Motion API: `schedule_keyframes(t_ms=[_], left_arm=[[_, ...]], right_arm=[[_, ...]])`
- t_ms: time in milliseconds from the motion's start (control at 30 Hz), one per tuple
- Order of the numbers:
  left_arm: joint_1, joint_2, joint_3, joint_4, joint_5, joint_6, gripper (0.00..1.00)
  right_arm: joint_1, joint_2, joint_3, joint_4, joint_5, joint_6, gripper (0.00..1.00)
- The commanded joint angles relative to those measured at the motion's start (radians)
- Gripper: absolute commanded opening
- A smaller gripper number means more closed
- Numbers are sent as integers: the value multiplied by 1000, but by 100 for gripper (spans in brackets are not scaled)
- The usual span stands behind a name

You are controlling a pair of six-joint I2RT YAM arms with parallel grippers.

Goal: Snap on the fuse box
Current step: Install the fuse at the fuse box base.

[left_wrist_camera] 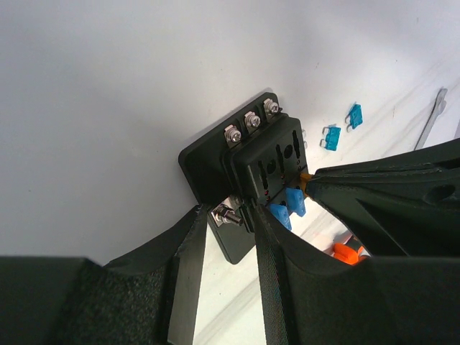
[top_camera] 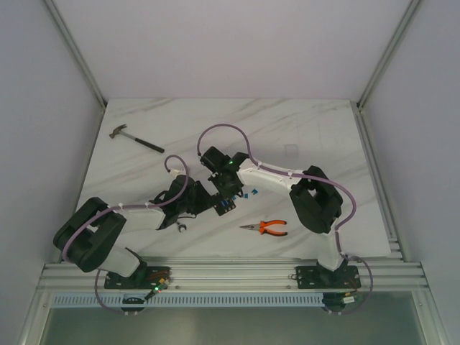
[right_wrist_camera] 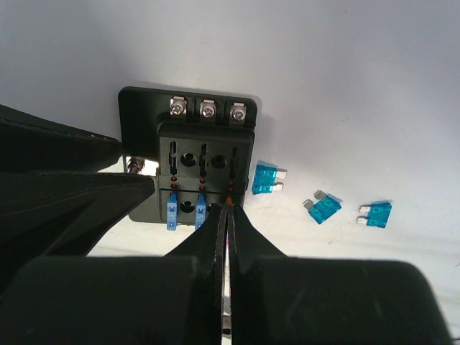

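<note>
Right gripper (right_wrist_camera: 228,210) pinches orange fuse (right_wrist_camera: 229,202); left gripper (left_wrist_camera: 226,215) seemingly clamps fuse box (left_wrist_camera: 269,162).

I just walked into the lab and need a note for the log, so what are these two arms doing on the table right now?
Both arms are working on the fuse box in the middle of the table. The left gripper looks clamped on its side by a metal stud, steadying it. The right gripper is shut on an orange fuse, with its tip at a slot in the lower row beside two seated blue fuses. Three loose blue fuses lie beside the box, not yet fitted.
</note>
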Motion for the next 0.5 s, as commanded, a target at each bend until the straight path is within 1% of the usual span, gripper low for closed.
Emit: schedule_keyframes(t_ms=[0, 267, 333, 400, 467], left_arm=[[-1, 6, -13, -38, -13, 9, 43], [-1, -36, -22, -43, -18, 7, 43], [-1, -42, -23, -49, -23, 9, 45], [-1, -88, -25, -58, -33, 12, 46], [0, -109, -26, -69, -45, 19, 48]], right_arm=[[39, 251, -149, 61, -133, 23, 0], [32, -72, -132, 66, -36, 40, 1], [24, -153, -132, 69, 0, 46, 9], [7, -222, -147, 87, 26, 48, 14], [-16, -276, -175, 110, 33, 46, 24]])
